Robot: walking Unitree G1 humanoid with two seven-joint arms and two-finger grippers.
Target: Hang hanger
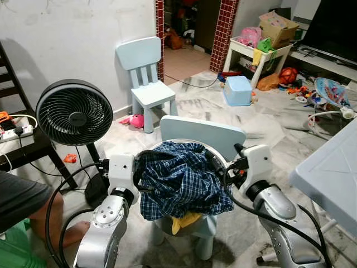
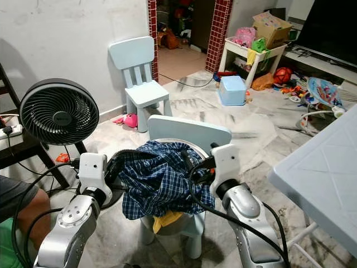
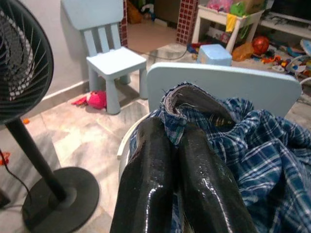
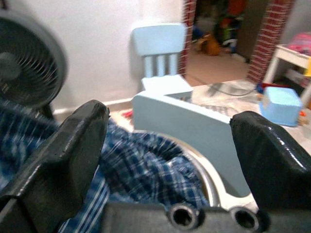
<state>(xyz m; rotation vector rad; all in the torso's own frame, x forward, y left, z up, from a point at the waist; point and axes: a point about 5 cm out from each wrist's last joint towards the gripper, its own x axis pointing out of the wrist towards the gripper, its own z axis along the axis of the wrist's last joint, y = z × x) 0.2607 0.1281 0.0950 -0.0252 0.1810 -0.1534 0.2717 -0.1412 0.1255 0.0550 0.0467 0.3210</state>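
Marble-patterned floor (image 1: 268, 125) fills the middle of the head views, with a white wall at upper left and a brick-edged doorway at top centre. At lower centre a blue plaid shirt (image 1: 181, 178) lies heaped in a white basin (image 3: 127, 141) on a pale blue chair (image 1: 203, 134), with a bit of yellow cloth (image 1: 181, 223) poking out below it. The left gripper (image 3: 175, 138) sits at the shirt's left edge, its fingers (image 3: 146, 174) closed together and pinching a fold of the shirt's collar. The right gripper (image 4: 170, 145) hangs at the shirt's right edge, just above the cloth, its fingers (image 4: 73, 145) spread wide apart with nothing between them. No hanger can be made out; whether one lies under the shirt I cannot tell. A black fan (image 1: 73, 113) stands at middle left, near the left arm. A second pale blue chair (image 1: 146, 78) stands against the wall at upper centre, with a pink toy (image 1: 135, 120) on the floor beside it. A blue box (image 1: 238, 90) sits on the floor at upper right, next to a white shelf (image 1: 245, 53) of toys. A pale grey surface (image 1: 329, 173) juts in at lower right. A person's knee (image 1: 50, 215) shows at lower left.
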